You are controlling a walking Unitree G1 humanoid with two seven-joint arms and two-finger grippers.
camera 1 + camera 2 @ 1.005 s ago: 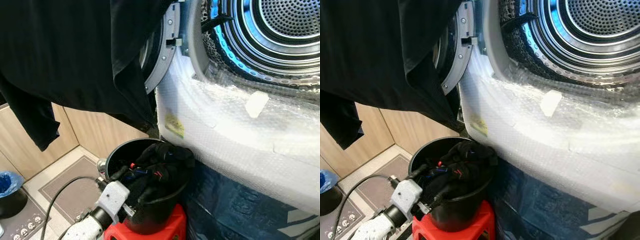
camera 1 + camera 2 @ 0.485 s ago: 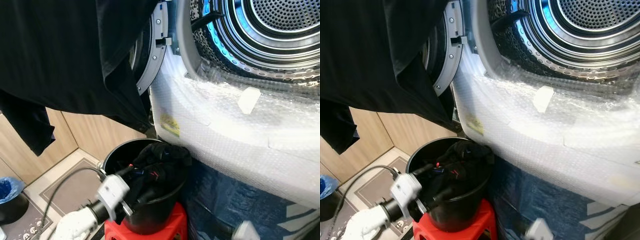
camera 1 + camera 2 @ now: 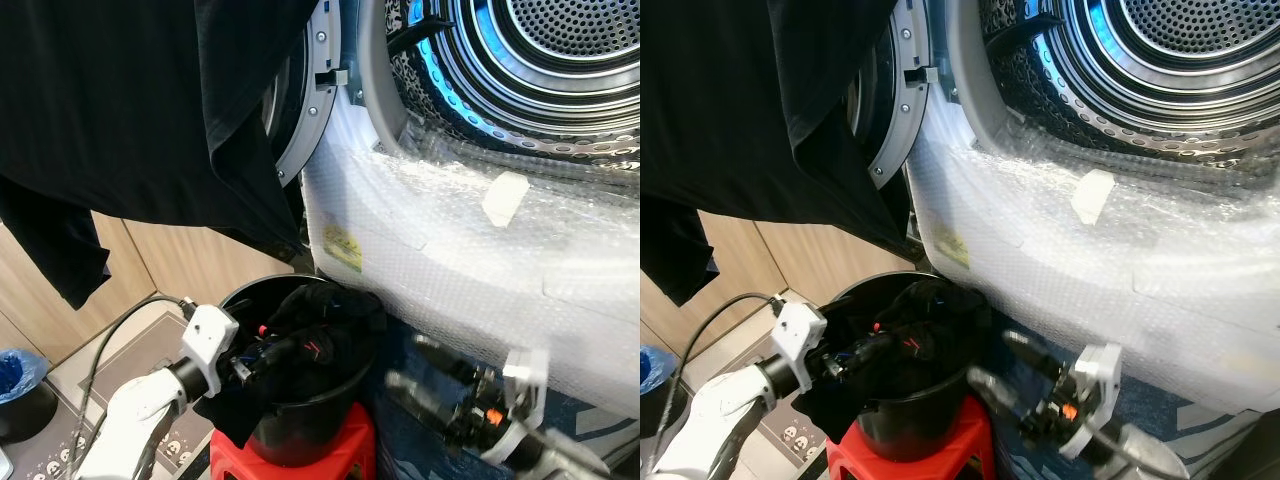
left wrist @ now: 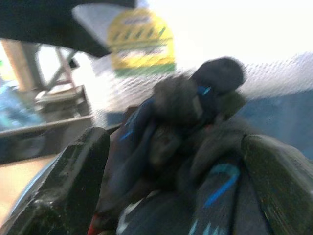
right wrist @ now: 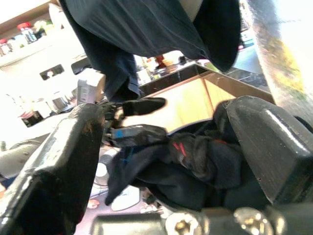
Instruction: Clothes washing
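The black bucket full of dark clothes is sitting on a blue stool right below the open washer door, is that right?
Not quite: the stool is red, not blue, as the left eye view shows. The rest holds: the black bucket of dark clothes stands on it, just below the open washer door.

Dark clothes (image 3: 318,330) heaped in black bucket (image 3: 300,440)

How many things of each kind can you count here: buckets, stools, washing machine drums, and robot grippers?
Black bucket: 1
Red stool: 1
Washing machine drum: 1
Robot grippers: 2, the left gripper and the right gripper
Total: 5
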